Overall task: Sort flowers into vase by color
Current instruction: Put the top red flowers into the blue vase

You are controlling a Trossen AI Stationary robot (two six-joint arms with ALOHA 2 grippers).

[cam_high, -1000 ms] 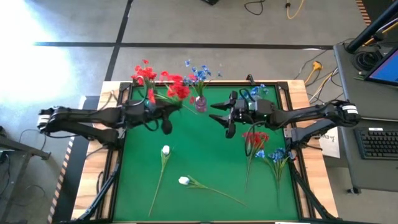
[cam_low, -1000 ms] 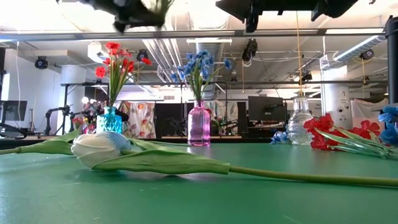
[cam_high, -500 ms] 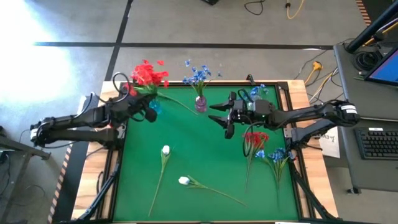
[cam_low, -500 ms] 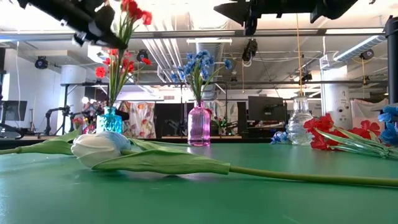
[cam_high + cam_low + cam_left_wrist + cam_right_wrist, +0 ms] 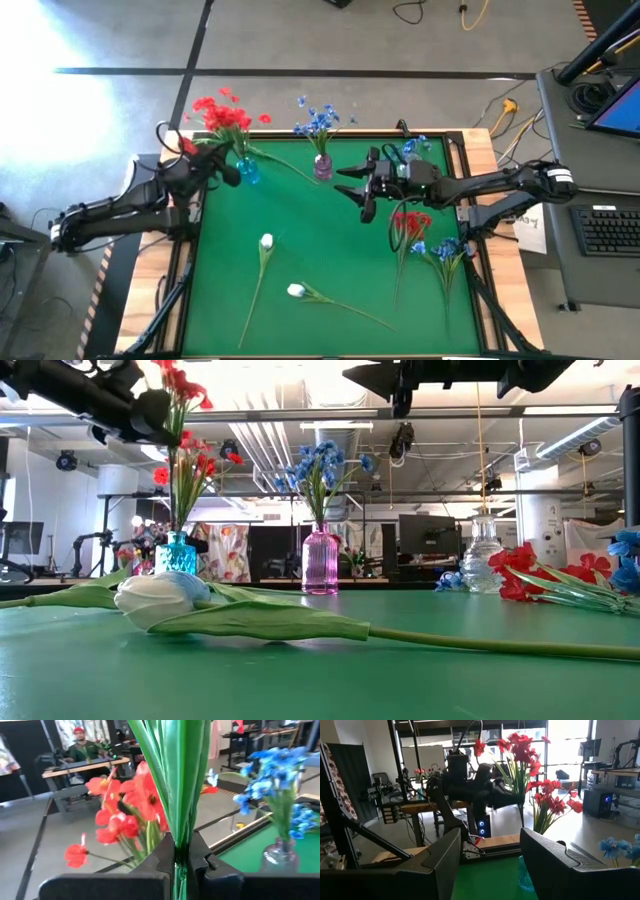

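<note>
No readable text, label, brand or number on anything in any view

- We see three vases along the far edge: blue vase [image 5: 248, 174], pink vase [image 5: 322, 166], clear vase [image 5: 482, 568].
- Open mat [image 5: 320, 250] lies between two white tulips [image 5: 267, 242] and the flower heap [image 5: 425, 238].

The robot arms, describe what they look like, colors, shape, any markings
Both arms are dark, slim and jointed, each with a pale band near the shoulder end. The left end effector and right end effector are black with two blocky matte fingers. Black cables loop out by the left arm's wrist and over the right arm's wrist.
</note>
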